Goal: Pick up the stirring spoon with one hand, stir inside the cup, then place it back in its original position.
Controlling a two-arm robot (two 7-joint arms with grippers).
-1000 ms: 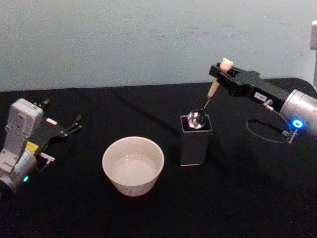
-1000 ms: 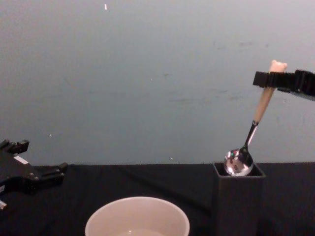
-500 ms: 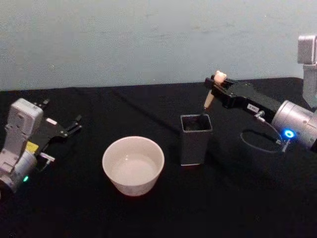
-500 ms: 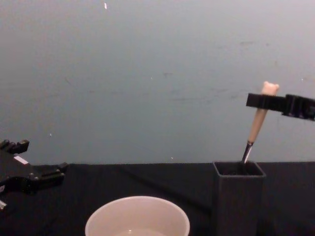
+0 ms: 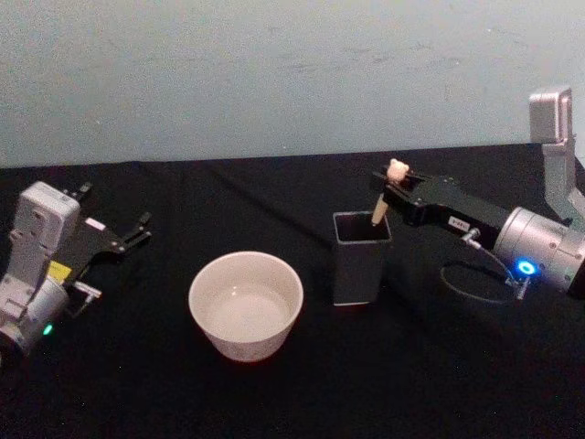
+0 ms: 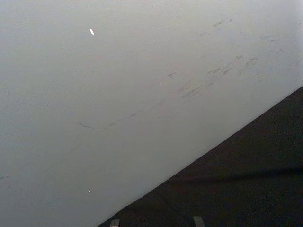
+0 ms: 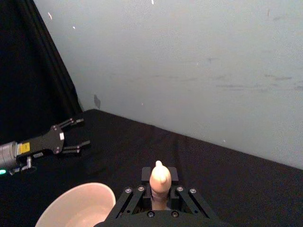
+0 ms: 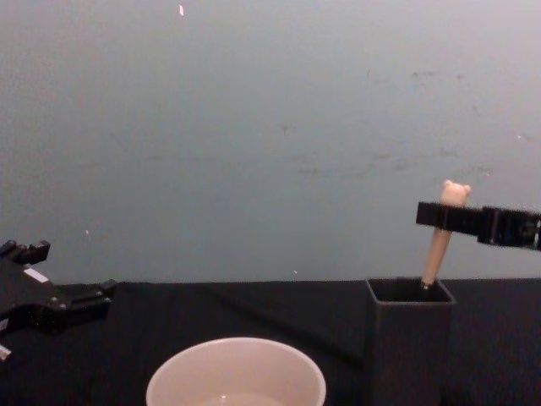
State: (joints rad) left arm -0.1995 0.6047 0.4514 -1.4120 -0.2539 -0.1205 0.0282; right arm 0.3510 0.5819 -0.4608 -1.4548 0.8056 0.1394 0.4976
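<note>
Pinching fingers of the right gripper [image 5: 395, 189] are clamping the stirring spoon [image 5: 385, 196] just under its bear head, its lower part sitting inside the dark square holder [image 5: 360, 258] and leaning toward the holder's back right corner. Beside the holder, to its left, the cream cup [image 5: 245, 305] is standing on the black table [image 5: 292, 393]. At the far left, the left gripper [image 5: 128, 236] is resting with its fingers spread.

Cream-white cup [image 5: 245, 305], dark grey holder [image 5: 360, 259], pale beige stirring spoon [image 5: 385, 194] handle, black tablecloth [image 5: 274, 393].
</note>
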